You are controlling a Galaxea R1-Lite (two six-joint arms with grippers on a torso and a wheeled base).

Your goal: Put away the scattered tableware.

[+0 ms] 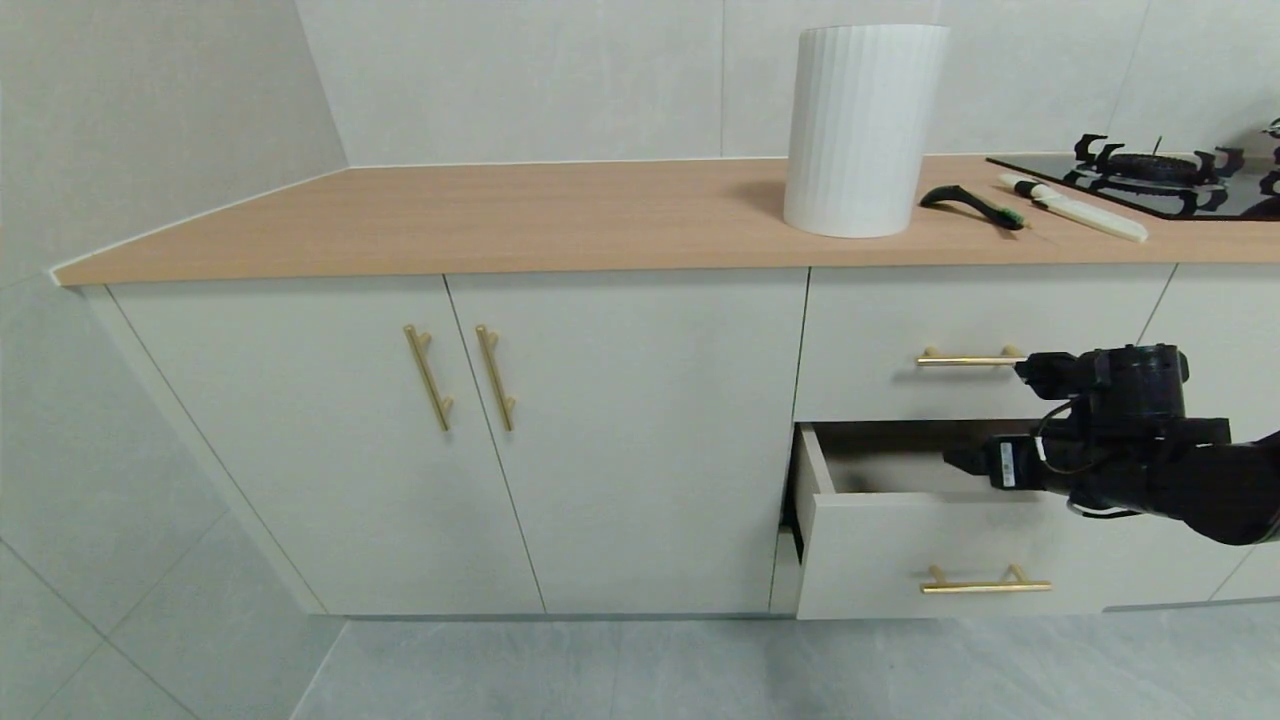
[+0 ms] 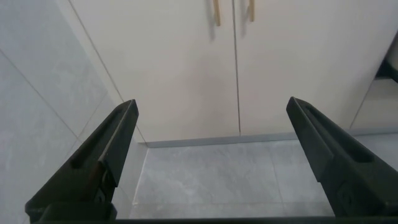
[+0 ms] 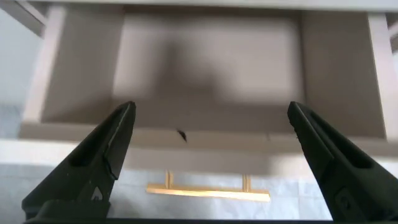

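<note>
Right gripper (image 1: 962,461) hangs over the open lower drawer (image 1: 900,545), fingers spread wide, nothing between them. In the right wrist view the gripper (image 3: 210,109) looks down at an angle into the drawer (image 3: 205,56), with the gold handle (image 3: 208,190) on the front panel below. The upper drawer (image 1: 870,340) above it is shut.

Left gripper (image 2: 211,102) is also spread and empty, low over the floor (image 2: 205,180), facing the double doors (image 2: 186,68).

The tableware is on the counter (image 1: 450,215), left of the hob. The black-handled tool (image 1: 970,205) lies just beside the white ribbed cylinder (image 1: 862,130). The white knife (image 1: 1075,208) is next to the tool, between it and the hob (image 1: 1150,175). Both lie flat, well above the drawer and apart from either gripper
</note>
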